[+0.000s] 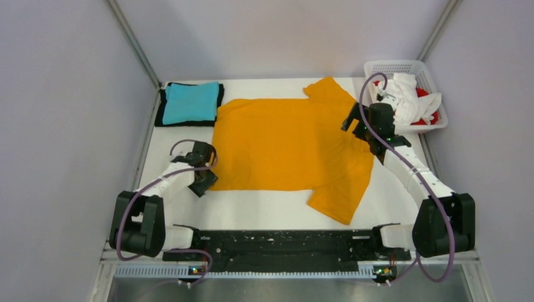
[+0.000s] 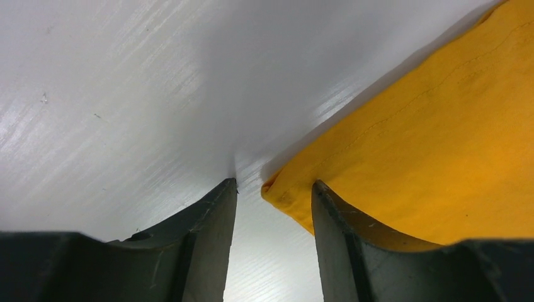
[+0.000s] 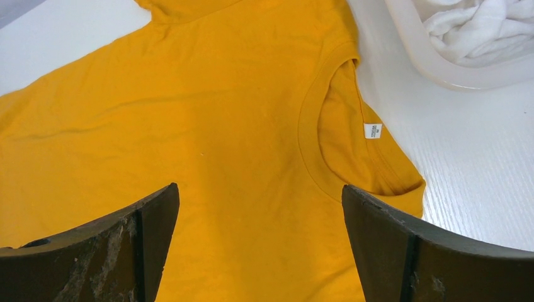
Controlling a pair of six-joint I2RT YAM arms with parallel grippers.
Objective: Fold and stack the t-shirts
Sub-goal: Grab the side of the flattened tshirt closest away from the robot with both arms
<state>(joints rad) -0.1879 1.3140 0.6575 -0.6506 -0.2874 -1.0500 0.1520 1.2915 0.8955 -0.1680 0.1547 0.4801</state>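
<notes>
Left of the flat orange-yellow cloth t-shirt (image 1: 283, 145): folded teal t-shirt (image 1: 190, 102) on a folded black t-shirt (image 1: 160, 107), so the stack is begun. Left hand (image 2: 274, 184) is at the orange-yellow shirt's near-left hem corner, jaws half open, corner in the gap beside one finger, nothing pinched yet. The shirt lies spread on the white worktop (image 1: 264, 211), collar rightward. Right hand (image 3: 259, 187) hangs over the collar, jaws wide, empty. Right of the shirt: white plastic lattice basket (image 1: 393, 65) holding a white t-shirt (image 1: 403, 94) and a red t-shirt (image 1: 431, 100). Risk: the corner slips out or only the top layer gets caught, so the fold drags crooked.
</notes>
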